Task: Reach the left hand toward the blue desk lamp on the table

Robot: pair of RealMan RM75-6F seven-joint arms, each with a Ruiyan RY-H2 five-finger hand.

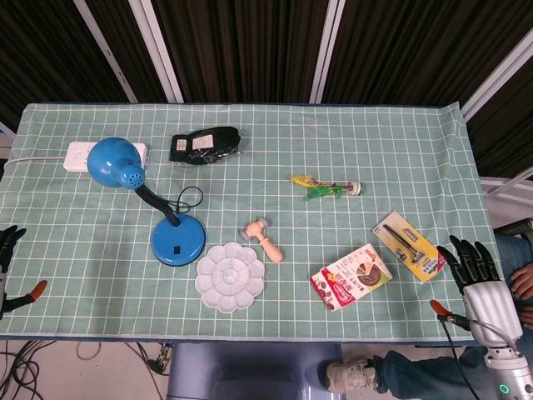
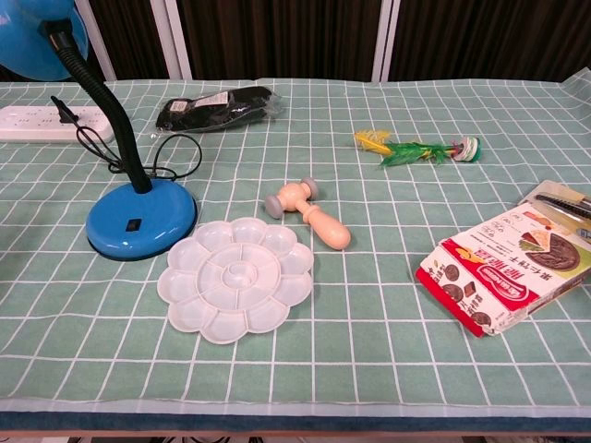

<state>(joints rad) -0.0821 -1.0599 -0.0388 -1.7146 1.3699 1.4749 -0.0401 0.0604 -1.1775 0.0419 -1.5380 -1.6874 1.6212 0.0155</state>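
The blue desk lamp (image 1: 158,208) stands on the left part of the table, round base (image 1: 177,239) near the front, black gooseneck rising to a blue shade (image 1: 116,162) tilted back left. In the chest view the lamp base (image 2: 140,220) and neck sit at the left, the shade (image 2: 37,37) cut off by the top corner. My left hand (image 1: 8,246) shows only as dark fingertips at the far left edge of the head view, above the table's left edge and well left of the lamp, holding nothing. My right hand (image 1: 479,279) hovers at the table's front right edge, fingers spread, empty.
A white power strip (image 1: 100,154) lies behind the lamp, a black packet (image 1: 204,144) beyond it. A white flower palette (image 1: 229,277) and a wooden toy hammer (image 1: 262,237) lie right of the base. Further right are a feather shuttlecock (image 1: 326,188), a snack box (image 1: 351,277) and a yellow tool pack (image 1: 408,246).
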